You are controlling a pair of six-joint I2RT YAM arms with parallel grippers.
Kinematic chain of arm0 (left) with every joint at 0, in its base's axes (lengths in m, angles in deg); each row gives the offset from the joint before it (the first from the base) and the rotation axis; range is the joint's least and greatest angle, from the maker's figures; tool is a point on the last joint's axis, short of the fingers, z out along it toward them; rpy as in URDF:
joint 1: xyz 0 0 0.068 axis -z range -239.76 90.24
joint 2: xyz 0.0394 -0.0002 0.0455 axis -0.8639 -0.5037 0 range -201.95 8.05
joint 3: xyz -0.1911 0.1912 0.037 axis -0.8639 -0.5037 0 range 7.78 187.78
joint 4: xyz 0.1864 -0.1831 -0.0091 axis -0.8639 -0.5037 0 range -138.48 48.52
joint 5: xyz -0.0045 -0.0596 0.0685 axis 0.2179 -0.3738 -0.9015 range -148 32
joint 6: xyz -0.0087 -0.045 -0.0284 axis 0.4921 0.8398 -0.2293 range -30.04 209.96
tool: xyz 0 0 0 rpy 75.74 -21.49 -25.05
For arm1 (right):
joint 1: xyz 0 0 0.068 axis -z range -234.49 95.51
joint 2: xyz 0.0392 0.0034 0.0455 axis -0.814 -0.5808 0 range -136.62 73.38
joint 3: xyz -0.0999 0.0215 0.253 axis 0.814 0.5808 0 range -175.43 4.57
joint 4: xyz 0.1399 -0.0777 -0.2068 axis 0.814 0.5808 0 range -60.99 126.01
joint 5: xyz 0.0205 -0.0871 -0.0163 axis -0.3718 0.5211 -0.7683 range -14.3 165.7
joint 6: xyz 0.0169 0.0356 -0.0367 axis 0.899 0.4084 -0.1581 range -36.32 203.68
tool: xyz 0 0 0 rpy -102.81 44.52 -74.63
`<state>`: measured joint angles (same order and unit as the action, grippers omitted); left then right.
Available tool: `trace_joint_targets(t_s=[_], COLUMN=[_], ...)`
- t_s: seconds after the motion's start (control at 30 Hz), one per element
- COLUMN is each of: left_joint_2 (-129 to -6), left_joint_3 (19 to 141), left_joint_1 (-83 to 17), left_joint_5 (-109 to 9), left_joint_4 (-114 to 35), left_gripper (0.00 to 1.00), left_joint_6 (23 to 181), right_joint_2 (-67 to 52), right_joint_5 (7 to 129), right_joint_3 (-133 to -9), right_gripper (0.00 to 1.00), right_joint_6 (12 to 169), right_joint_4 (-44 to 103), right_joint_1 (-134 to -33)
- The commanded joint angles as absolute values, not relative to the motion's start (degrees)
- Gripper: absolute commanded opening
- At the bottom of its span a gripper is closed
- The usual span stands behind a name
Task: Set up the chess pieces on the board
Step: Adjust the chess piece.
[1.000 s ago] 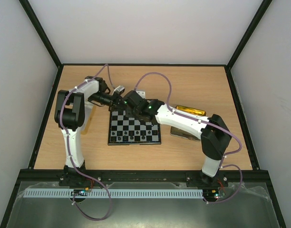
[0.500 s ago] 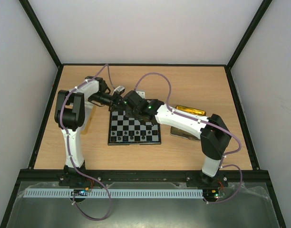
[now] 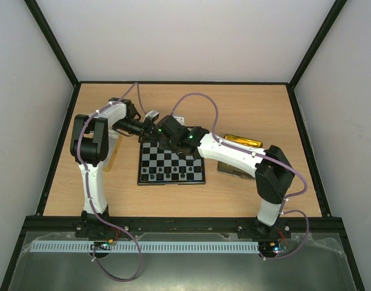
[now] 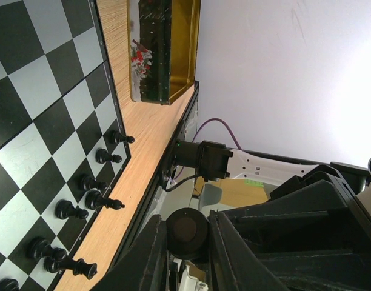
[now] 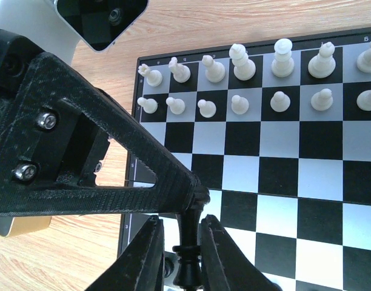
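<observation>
The board (image 3: 173, 167) lies mid-table. Both grippers meet over its far left corner. My left gripper (image 4: 187, 233) is shut on a black chess piece (image 4: 187, 231), whose round end shows between the fingers. In the right wrist view the same black piece (image 5: 188, 254) hangs from the left gripper's fingertip (image 5: 194, 197). My right gripper (image 5: 187, 254) is closed narrowly around its stem. White pieces (image 5: 243, 60) fill two rows at one edge of the board (image 5: 282, 170). Black pieces (image 4: 94, 197) line the opposite edge of the board (image 4: 40, 121).
A gold tray (image 3: 243, 141) and a silver-grey tray (image 3: 231, 168) lie right of the board. The gold tray also shows in the left wrist view (image 4: 173, 48). Another gold object (image 3: 110, 159) lies under the left arm. Black rails edge the table.
</observation>
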<state>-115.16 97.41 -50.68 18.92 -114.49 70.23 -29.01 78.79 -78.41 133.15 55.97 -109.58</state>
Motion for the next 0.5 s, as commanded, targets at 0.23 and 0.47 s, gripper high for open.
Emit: trace_joint_targets(t_s=[0.23,0.47], left_joint_2=[-116.37,-116.53], left_joint_3=[98.32,98.42], left_joint_1=[-50.53,-50.53], left_joint_5=[19.87,19.78], left_joint_4=[-115.83,-115.83], left_gripper=[0.02,0.02], left_joint_6=[69.23,69.21], right_joint_2=[-29.57,-29.35], right_joint_5=[77.83,77.84], right_joint_3=[-77.27,-77.1], right_gripper=[0.22,0.21], right_joint_6=[133.78,133.59], right_joint_4=[55.6,55.79], right_joint_1=[-109.34,-109.36])
